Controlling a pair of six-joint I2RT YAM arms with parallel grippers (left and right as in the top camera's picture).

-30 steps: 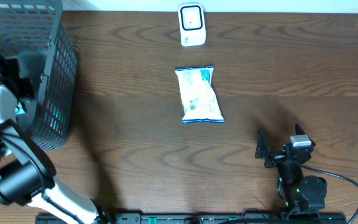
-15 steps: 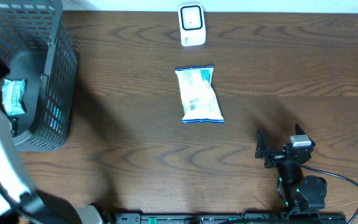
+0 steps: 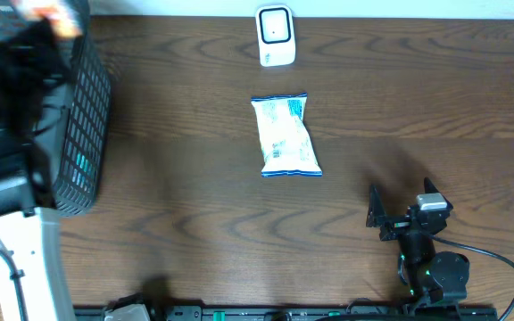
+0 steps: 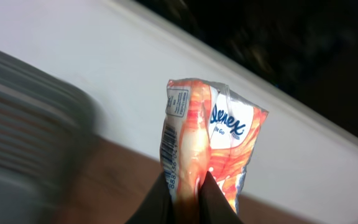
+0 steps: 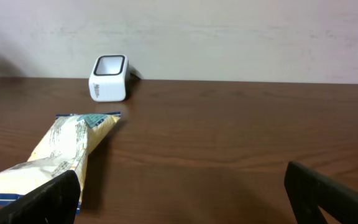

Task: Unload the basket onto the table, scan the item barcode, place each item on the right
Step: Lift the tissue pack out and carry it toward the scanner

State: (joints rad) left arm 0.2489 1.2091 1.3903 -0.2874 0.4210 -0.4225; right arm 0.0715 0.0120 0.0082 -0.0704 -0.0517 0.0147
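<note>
Now the left pincer (image 4: 188,190) has risen, clamping an orange tissue pack (image 4: 207,143).

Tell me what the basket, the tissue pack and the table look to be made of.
The basket: probably moulded plastic, matt dark grey, its walls a regular open grid. The tissue pack: thin glossy plastic film, creased, catching highlights, printed with a barcode. The table: wood or wood-look laminate, dark brown, slight sheen; grain shows, which one is unclear.

The dark wooden table (image 3: 194,205) carries a white scanner (image 3: 275,36), a snack bag (image 3: 285,136) and a grey basket (image 3: 87,107)
</note>
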